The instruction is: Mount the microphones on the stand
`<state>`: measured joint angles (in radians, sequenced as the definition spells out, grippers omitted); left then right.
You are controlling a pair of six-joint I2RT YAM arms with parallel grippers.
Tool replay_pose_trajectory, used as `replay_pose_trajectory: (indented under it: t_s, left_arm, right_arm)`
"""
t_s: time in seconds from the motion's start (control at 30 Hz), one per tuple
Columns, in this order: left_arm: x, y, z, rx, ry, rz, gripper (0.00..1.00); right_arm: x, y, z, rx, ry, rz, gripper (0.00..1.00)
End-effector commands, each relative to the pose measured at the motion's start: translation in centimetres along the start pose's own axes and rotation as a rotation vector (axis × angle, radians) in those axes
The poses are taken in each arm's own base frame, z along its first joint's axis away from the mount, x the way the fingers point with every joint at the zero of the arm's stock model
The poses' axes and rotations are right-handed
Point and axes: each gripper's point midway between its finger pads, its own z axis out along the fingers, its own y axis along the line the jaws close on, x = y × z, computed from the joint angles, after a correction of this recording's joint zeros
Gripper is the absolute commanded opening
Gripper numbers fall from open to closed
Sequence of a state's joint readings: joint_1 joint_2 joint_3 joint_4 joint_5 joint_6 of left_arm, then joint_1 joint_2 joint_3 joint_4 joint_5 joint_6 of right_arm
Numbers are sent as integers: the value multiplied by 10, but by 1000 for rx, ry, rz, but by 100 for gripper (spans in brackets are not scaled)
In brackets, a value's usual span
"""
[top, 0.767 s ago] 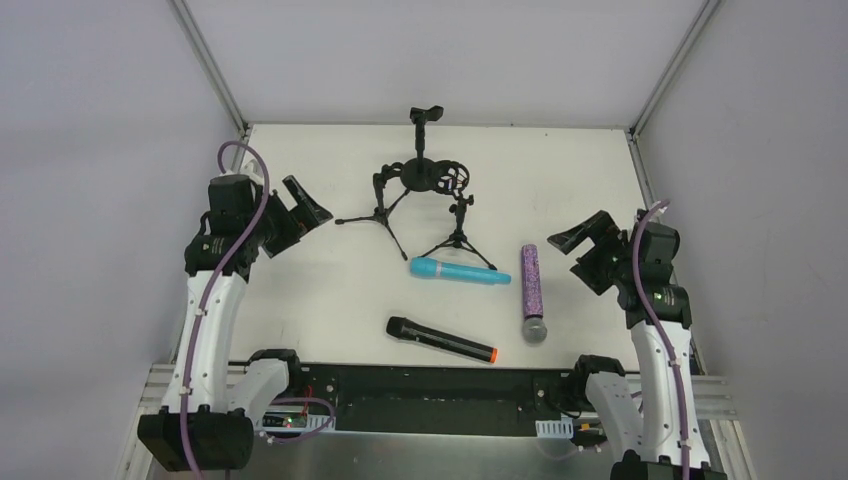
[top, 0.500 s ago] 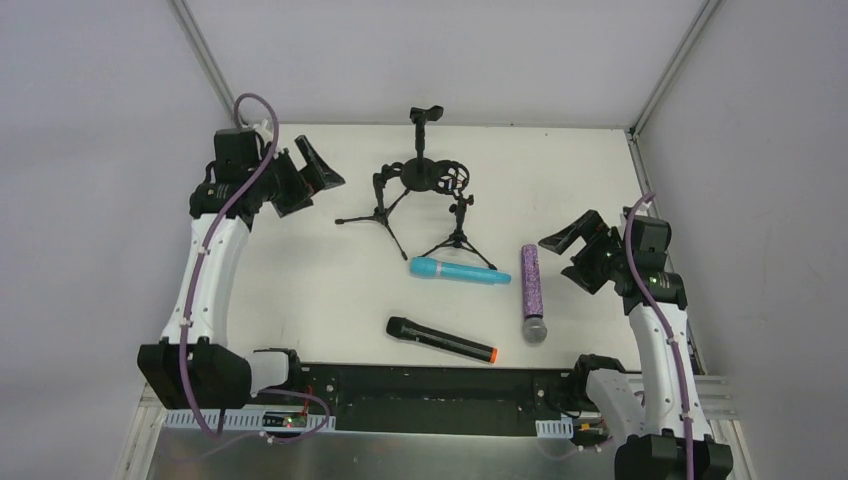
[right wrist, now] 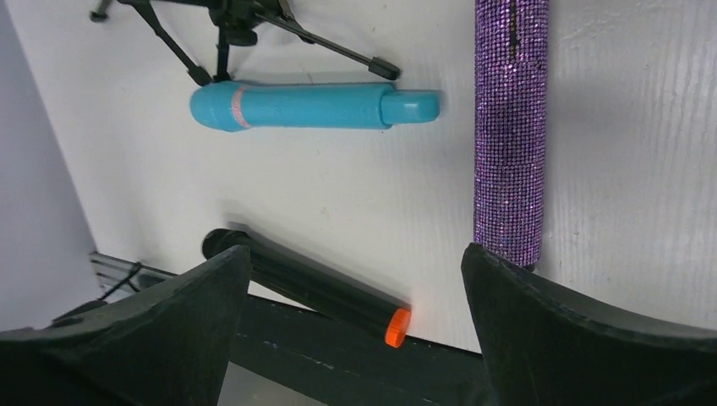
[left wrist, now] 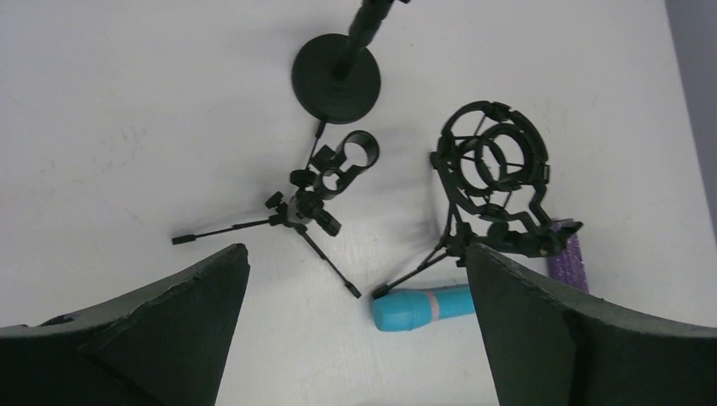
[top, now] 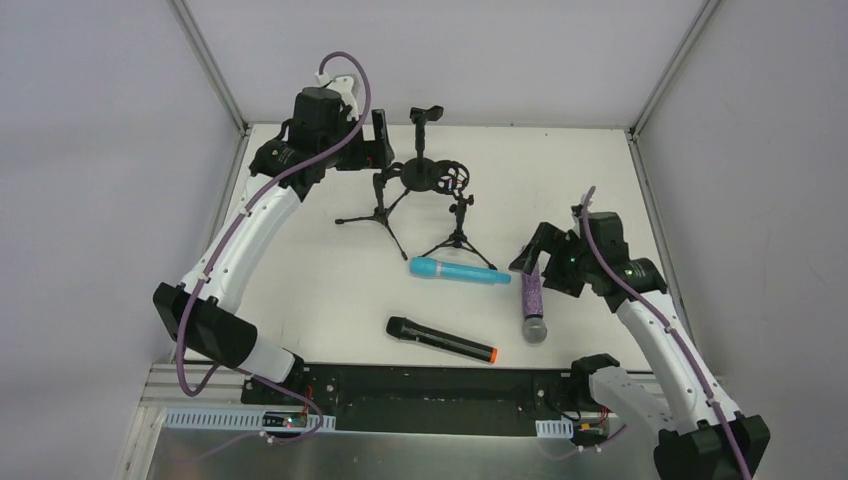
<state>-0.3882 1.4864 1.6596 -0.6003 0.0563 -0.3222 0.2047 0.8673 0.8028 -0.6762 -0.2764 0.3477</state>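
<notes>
Three microphones lie on the white table: a turquoise one (top: 458,271) in the middle, a glittery purple one (top: 531,290) to its right with its silver mesh head toward the front, and a black one (top: 440,340) with an orange end ring near the front edge. Behind them stand a round-base stand (top: 425,172), a small clip tripod (top: 380,196) and a shock-mount tripod (top: 458,215). My left gripper (top: 377,132) hangs open over the back left of the stands, holding nothing. My right gripper (top: 530,252) is open above the purple microphone's (right wrist: 510,127) handle end, also holding nothing.
In the left wrist view the clip tripod (left wrist: 325,180) and shock mount (left wrist: 495,169) stand close together, a tripod leg touching the turquoise microphone (left wrist: 423,307). The black rail (top: 440,392) runs along the table's front edge. Grey walls close in at left, right and back.
My left arm has swung up and to the right, from the table's left side to over the stands. My right arm has moved left, over the purple microphone. Both grippers stayed open.
</notes>
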Motion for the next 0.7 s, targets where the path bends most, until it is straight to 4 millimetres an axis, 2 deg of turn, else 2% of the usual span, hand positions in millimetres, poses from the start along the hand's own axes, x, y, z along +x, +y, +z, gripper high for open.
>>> replay_pose_trajectory:
  t_s: [0.0, 0.2, 0.37, 0.67]
  left_arm:
    - [6, 28, 7, -106, -55, 37, 100]
    - [49, 9, 20, 39, 44, -30, 100]
    - [56, 2, 29, 78, 80, -36, 100]
    - [59, 5, 31, 70, 86, -18, 100]
  right_arm:
    - [10, -3, 2, 123, 21, -157, 99]
    - [31, 15, 28, 137, 64, -395, 99]
    - [39, 40, 50, 122, 76, -564, 99]
    - [35, 89, 82, 46, 33, -672, 99]
